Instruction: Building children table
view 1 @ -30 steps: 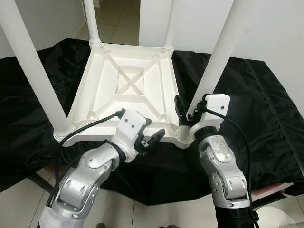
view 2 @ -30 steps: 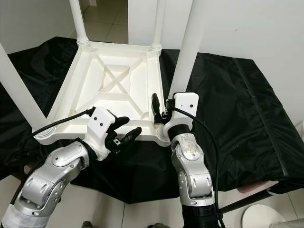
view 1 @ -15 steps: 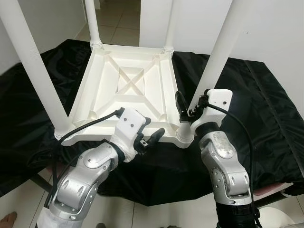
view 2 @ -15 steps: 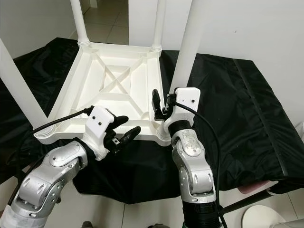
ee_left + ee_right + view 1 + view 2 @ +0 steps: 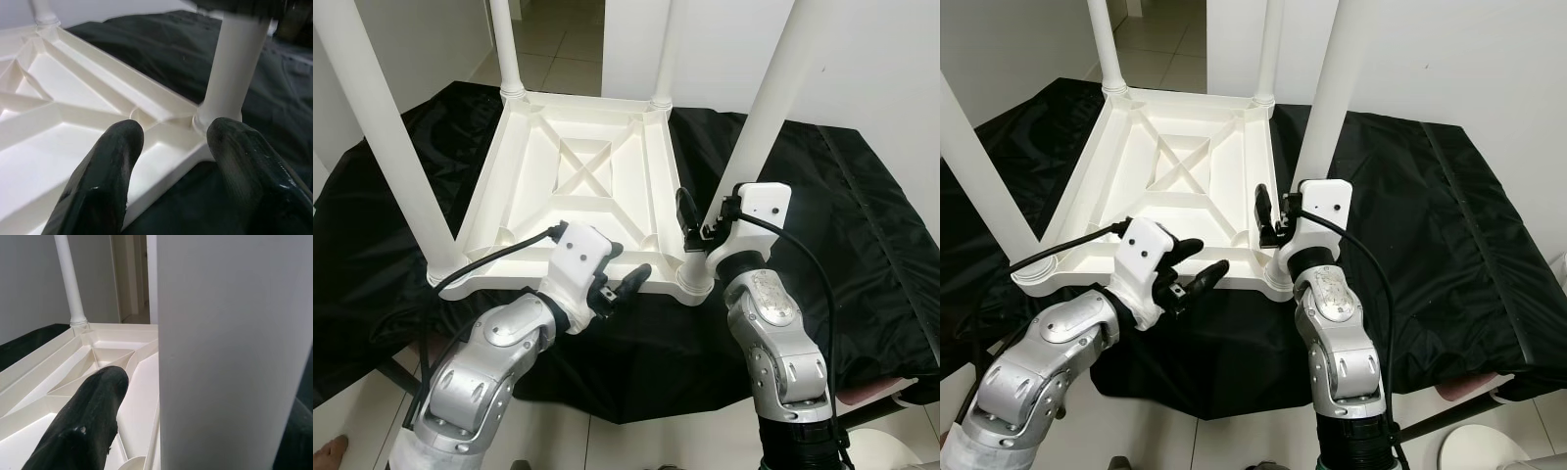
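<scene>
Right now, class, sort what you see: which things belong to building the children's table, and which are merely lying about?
Belong to the job:
- upturned white tabletop
- near right leg, with the right hand around it
- near left leg
- two far legs
- left hand, open at the tabletop's near edge

Lying about:
- black cloth under everything

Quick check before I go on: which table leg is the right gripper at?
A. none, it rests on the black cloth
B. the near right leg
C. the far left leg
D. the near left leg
B: the right gripper is at the base of the near right leg of the upturned table, and its wrist view shows the leg between the fingers.
</scene>
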Robot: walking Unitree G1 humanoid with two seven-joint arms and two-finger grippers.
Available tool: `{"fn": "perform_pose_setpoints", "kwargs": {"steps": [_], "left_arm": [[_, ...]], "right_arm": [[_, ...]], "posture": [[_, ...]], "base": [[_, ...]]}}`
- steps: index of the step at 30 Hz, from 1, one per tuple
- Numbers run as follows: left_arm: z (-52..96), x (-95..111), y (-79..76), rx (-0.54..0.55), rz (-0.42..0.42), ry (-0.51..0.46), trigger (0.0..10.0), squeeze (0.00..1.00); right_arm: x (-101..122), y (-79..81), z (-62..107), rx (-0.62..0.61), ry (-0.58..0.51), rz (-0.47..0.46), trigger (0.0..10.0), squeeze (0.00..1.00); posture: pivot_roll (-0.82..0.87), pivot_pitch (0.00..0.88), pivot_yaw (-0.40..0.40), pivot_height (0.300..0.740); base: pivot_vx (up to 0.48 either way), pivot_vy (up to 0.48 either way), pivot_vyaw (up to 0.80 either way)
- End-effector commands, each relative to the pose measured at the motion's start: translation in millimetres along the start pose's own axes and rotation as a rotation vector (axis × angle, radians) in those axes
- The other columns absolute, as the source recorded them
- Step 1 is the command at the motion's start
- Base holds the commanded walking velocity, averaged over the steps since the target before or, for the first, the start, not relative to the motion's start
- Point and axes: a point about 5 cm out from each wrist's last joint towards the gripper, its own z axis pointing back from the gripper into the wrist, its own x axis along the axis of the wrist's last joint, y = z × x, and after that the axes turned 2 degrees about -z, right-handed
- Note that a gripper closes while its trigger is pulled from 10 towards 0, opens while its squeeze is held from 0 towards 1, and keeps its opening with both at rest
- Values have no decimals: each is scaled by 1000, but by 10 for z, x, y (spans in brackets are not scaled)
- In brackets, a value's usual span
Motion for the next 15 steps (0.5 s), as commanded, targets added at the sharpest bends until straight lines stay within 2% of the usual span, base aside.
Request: {"fn": "perform_pose_setpoints", "kwargs": {"steps": [1, 3, 4, 5, 6, 9, 11, 15], "left_arm": [[48, -59, 26, 1, 18, 2, 10000, 0], [48, -59, 26, 1, 18, 2, 10000, 0], [143, -80, -29, -94, 43, -10, 10000, 0], [143, -80, -29, -94, 43, -10, 10000, 0], [212, -123, -85, -162, 62, 9, 10000, 0], [265, -160, -140, -218, 72, 25, 10000, 0], [315, -197, -240, -292, 109, 30, 10000, 0], [320, -196, -275, -314, 125, 25, 10000, 0]], "right_arm": [[43, 15, -3, 5, -13, 1, 10000, 0], [43, 15, -3, 5, -13, 1, 10000, 0], [39, 8, -11, 1, -11, 4, 10000, 0], [39, 8, -11, 1, -11, 4, 10000, 0], [40, 2, -16, -1, -15, 5, 10000, 0], [37, -3, -20, -1, -17, 7, 10000, 0], [20, -18, -14, -1, -30, 28, 10000, 0], [2, -24, -8, -2, -30, 35, 10000, 0]], "posture": [[49, 52, -73, 740], [49, 52, -73, 740], [54, 56, -80, 740], [54, 56, -80, 740], [58, 60, -82, 740], [58, 61, -84, 740], [60, 66, -88, 740], [57, 68, -89, 740]], "base": [[0, 0, 0], [0, 0, 0], [0, 0, 0], [0, 0, 0], [0, 0, 0], [0, 0, 0], [0, 0, 0], [0, 0, 0]]}}
